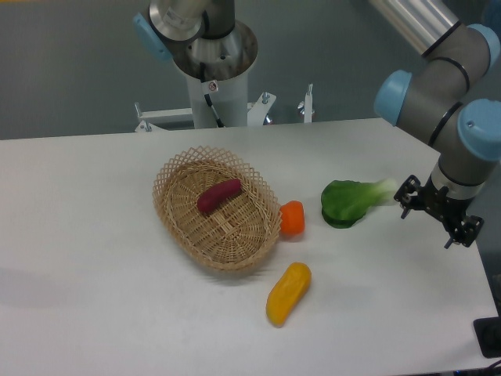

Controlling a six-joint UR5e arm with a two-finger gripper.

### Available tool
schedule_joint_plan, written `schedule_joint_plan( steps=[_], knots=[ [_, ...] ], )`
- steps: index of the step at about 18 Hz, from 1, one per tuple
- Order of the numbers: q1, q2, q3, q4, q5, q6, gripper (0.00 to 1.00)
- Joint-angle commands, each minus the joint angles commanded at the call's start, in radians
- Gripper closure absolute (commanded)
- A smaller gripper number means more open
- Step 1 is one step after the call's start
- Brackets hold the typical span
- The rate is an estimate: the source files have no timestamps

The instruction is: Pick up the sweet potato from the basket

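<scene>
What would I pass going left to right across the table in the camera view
basket with the sweet potato inside it → yellow pepper → green leafy vegetable → end effector. The small orange piece overlaps the pepper's span, so it is left out.

Sweet potato in the basket, arm off to the side

The sweet potato (219, 195) lies tilted inside the basket (176, 213) on the white table (86, 258) — resting on the woven floor, toward the far side. Just beside the basket's rim sits a small orange piece (292, 218); a yellow pepper (288, 293) lies nearer the camera. A leafy green vegetable (352, 200) sits between them and the gripper (437, 211) — whose finger spread cannot be made out.
</scene>
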Motion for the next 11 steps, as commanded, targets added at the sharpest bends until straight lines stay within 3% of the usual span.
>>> schedule_joint_plan(
  steps=[11],
  knots=[
    [0.0, 0.006, -0.008, -0.002, -0.003, -0.015, 0.0]
  ],
)
